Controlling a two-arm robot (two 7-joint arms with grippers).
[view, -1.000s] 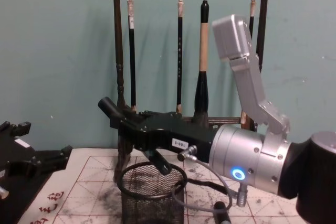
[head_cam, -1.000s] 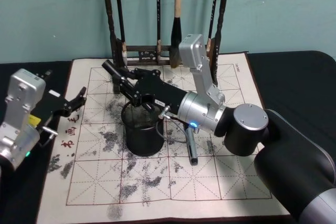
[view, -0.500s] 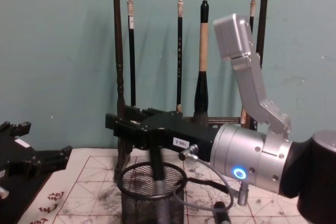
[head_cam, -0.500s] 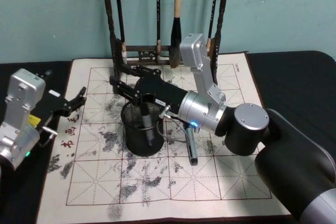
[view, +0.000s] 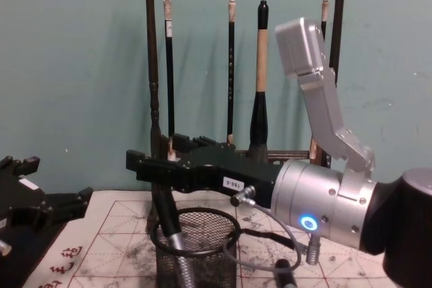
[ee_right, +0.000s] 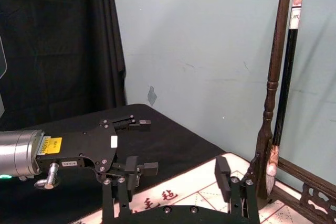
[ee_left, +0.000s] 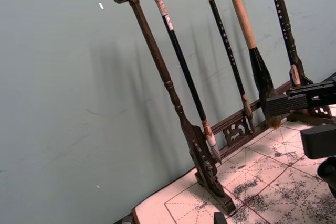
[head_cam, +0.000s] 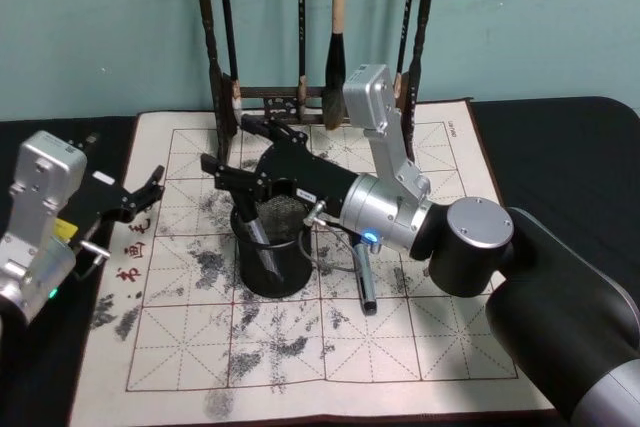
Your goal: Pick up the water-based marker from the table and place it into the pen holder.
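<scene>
The water-based marker (head_cam: 252, 226), dark with a grey end, leans inside the black mesh pen holder (head_cam: 273, 259) on the mat; in the chest view the marker (view: 169, 224) rests against the near-left wall of the pen holder (view: 202, 257). My right gripper (head_cam: 232, 146) hovers just above the holder's rim, open and holding nothing; the chest view shows the same gripper (view: 154, 150) with its fingers spread. At the table's left edge my left gripper (head_cam: 147, 193) sits parked and open, and it appears again in the right wrist view (ee_right: 144, 146).
A second dark marker (head_cam: 364, 279) lies on the white gridded mat (head_cam: 420, 347), just right of the holder. The tall wooden brush rack (head_cam: 300, 97) with several hanging brushes stands behind it. Black table (head_cam: 560, 147) surrounds the mat.
My right gripper held the marker tilted over the holder, then opened. The marker dropped in and now leans against the holder's left side.
</scene>
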